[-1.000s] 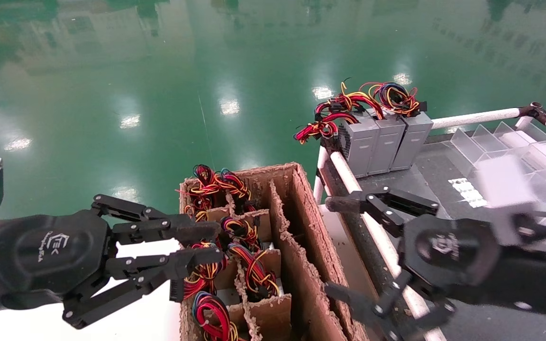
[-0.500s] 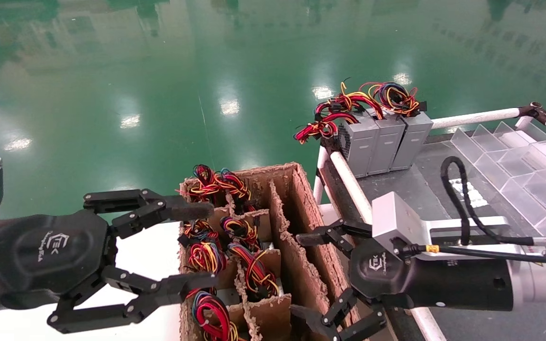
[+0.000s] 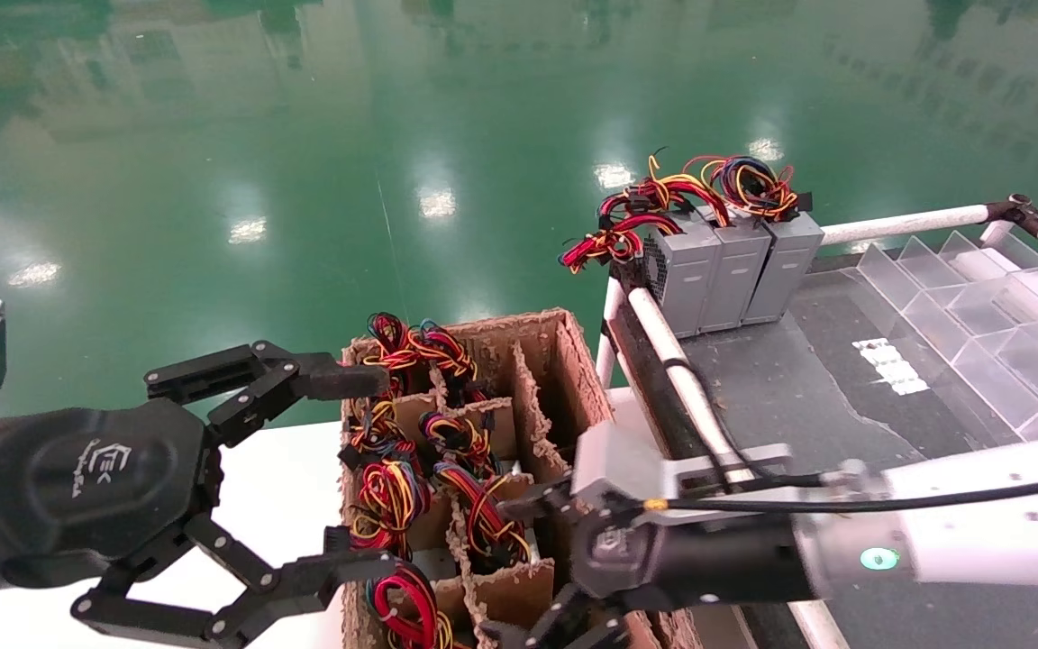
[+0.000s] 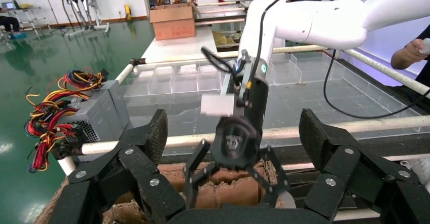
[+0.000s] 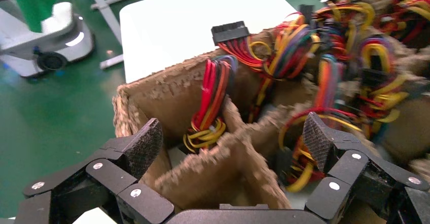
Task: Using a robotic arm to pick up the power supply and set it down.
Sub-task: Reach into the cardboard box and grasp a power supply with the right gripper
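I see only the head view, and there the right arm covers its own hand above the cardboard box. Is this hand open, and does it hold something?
Observer: The right wrist view shows the right hand open, with nothing held.
Operator: What is below it?
Observer: A cardboard divider shows between its fingers. A bundle of red and yellow wires sits in the compartment next to that divider.
Operator: Is anybody close to the table?
Observer: In the left wrist view a person's hand shows beyond the far white rail.
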You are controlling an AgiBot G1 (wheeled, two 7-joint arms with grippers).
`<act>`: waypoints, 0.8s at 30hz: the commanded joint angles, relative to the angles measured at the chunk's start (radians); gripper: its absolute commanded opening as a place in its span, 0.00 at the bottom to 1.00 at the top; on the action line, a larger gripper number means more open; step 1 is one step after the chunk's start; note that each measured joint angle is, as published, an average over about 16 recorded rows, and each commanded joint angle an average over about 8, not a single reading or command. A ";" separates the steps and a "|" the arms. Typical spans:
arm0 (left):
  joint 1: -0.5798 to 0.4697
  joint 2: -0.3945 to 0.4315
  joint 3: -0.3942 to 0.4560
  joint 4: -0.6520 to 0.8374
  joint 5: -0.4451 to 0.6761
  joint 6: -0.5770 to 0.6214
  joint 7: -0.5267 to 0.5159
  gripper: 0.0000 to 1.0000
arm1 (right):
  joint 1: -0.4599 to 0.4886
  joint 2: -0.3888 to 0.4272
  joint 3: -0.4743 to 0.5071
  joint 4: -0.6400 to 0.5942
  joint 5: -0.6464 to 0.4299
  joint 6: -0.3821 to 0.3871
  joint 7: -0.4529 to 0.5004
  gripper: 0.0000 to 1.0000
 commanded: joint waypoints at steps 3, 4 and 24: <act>0.000 0.000 0.000 0.000 0.000 0.000 0.000 1.00 | 0.014 -0.063 -0.026 -0.041 -0.014 -0.008 -0.007 1.00; 0.000 0.000 0.000 0.000 0.000 0.000 0.000 1.00 | 0.018 -0.076 -0.032 -0.051 -0.019 -0.011 -0.011 1.00; 0.000 0.000 0.000 0.000 0.000 0.000 0.000 1.00 | 0.026 -0.194 -0.071 -0.179 -0.043 -0.022 -0.095 0.00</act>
